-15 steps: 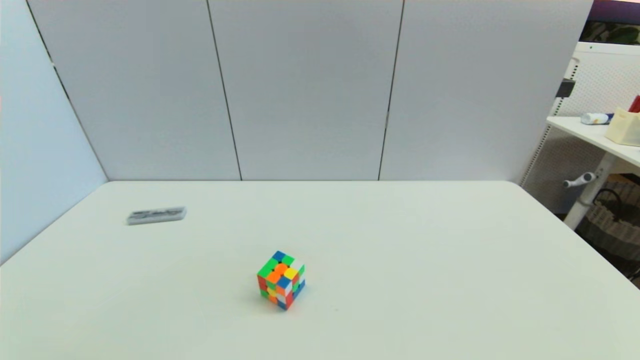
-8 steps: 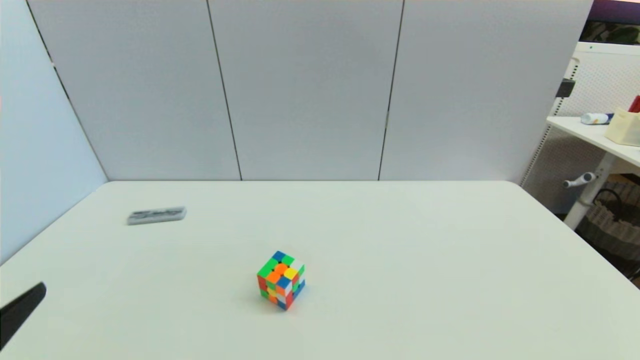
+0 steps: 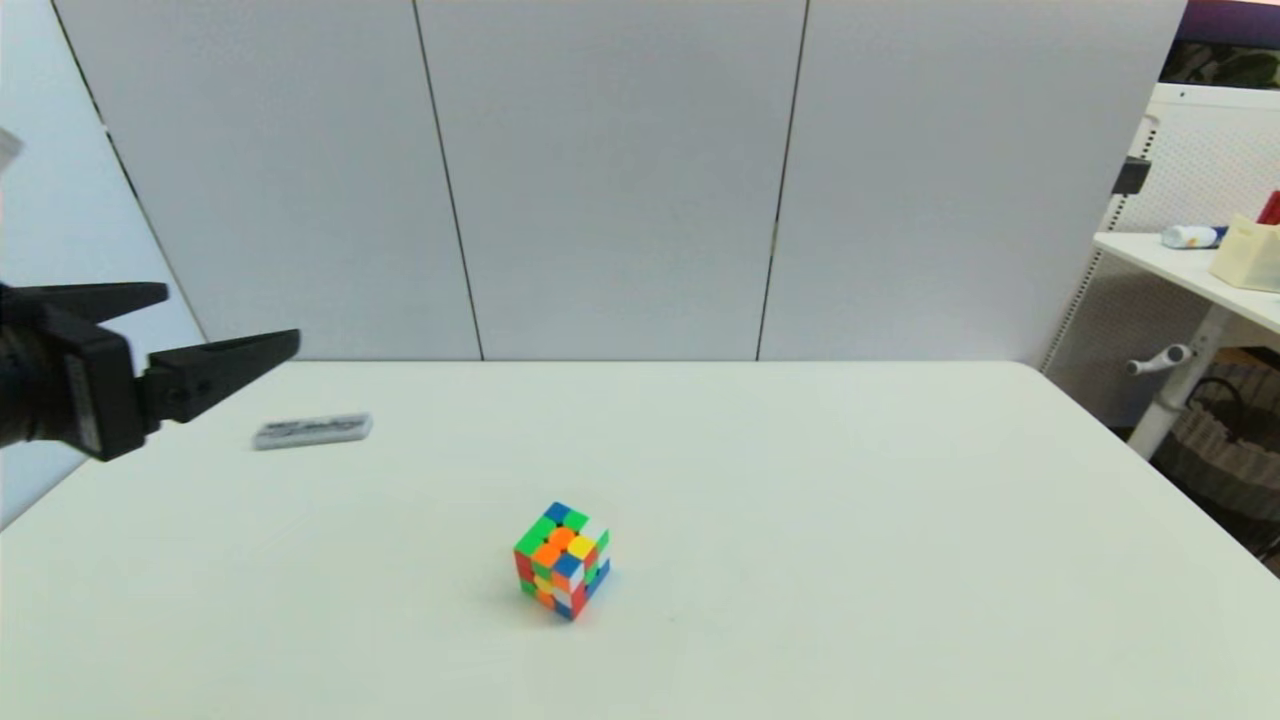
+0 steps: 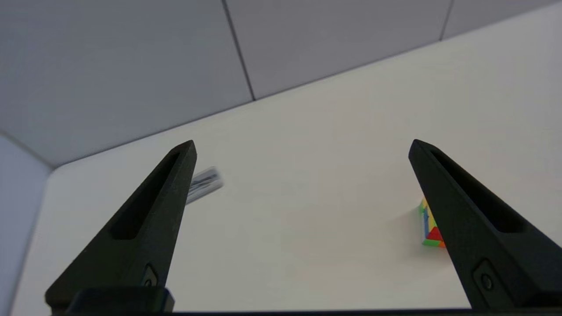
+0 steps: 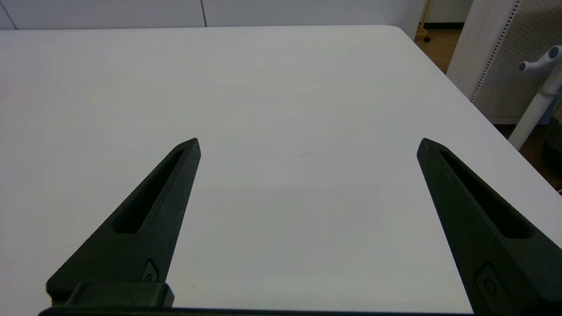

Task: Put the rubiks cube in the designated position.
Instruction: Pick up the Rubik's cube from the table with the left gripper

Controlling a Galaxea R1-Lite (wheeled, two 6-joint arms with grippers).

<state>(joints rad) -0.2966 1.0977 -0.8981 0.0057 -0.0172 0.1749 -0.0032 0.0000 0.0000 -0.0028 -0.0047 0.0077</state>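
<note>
Left tool (image 3: pixel 225 325), wide open & empty at frame's left edge, should drop over rubiks cube (image 3: pixel 562 560) at lower centre w/ fingers square to its faces; right tool (image 5: pixel 307 147) also wide open, empty.

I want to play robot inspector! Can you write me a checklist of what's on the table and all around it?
Surface: white table, bare around the things.
Job's things: rubiks cube near the front middle; grey slab far left, apart from it.
Clutter: nothing seen.
Grippers: left gripper raised at the left edge, open, holding nothing; right gripper open over bare table.
Cables: nothing seen.
Surroundings: grey wall panels; side desk at right.
</note>
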